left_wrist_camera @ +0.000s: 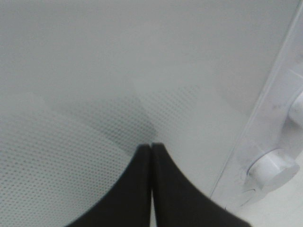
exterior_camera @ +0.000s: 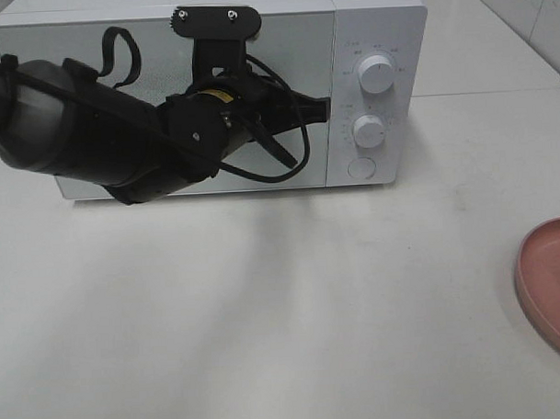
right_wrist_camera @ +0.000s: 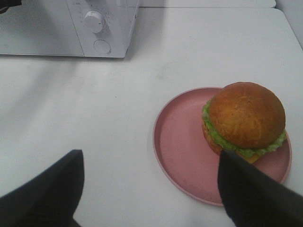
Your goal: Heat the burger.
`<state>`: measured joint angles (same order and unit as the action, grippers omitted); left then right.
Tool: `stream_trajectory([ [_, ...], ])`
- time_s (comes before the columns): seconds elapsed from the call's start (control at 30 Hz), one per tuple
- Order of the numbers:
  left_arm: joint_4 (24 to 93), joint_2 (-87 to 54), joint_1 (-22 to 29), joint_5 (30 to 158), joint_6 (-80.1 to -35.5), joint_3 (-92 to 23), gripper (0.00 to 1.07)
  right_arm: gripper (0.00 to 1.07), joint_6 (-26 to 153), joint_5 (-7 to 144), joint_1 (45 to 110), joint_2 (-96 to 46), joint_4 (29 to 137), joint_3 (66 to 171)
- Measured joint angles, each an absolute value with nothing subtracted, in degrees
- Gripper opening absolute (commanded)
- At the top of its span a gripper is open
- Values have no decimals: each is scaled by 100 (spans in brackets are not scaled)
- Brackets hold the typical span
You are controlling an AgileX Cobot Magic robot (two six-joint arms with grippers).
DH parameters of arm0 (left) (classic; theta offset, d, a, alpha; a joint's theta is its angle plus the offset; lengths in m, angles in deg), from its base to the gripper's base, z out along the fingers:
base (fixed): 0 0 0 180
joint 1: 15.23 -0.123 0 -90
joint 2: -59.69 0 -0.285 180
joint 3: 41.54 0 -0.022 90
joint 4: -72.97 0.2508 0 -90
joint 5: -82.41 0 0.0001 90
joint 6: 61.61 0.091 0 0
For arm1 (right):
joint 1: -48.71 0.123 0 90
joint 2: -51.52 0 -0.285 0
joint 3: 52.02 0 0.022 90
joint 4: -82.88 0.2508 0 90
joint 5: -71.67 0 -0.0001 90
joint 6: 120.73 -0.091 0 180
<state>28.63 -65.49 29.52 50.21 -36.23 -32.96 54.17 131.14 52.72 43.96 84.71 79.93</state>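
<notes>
The left gripper [left_wrist_camera: 151,146] is clenched, empty, its tips at the microwave [exterior_camera: 375,22] door [left_wrist_camera: 94,71]. The right gripper [right_wrist_camera: 151,189] is released, above the table [exterior_camera: 265,311]. The burger [right_wrist_camera: 245,121] sits on the pink plate [right_wrist_camera: 180,146] near the table's right edge.

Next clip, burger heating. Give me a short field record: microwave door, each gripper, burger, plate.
microwave door: closed on the microwave
left gripper: shut, tips at the door's mesh window, near the control panel edge
right gripper: open, holding nothing, above the table beside the plate
burger: sits on the pink plate, off-centre, not yet moved
</notes>
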Motion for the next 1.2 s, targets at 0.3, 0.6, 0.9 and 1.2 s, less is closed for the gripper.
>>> stream_trajectory([
  [0.3,2823,-6590,2918,5324,-3543,-3417,0,75,5417,13114,5272,4396,8471,7993],
  [0.6,2702,-6189,3004,5405,-3325,-3182,0,75,5417,13114,5272,4396,8471,7993],
  [0.9,2662,-5616,3084,6688,-2976,-2661,4,75,5417,13114,5272,4396,8471,7993],
  [1.2,2931,-5289,3090,9243,-2792,-2597,69,75,5417,13114,5272,4396,8471,7993],
])
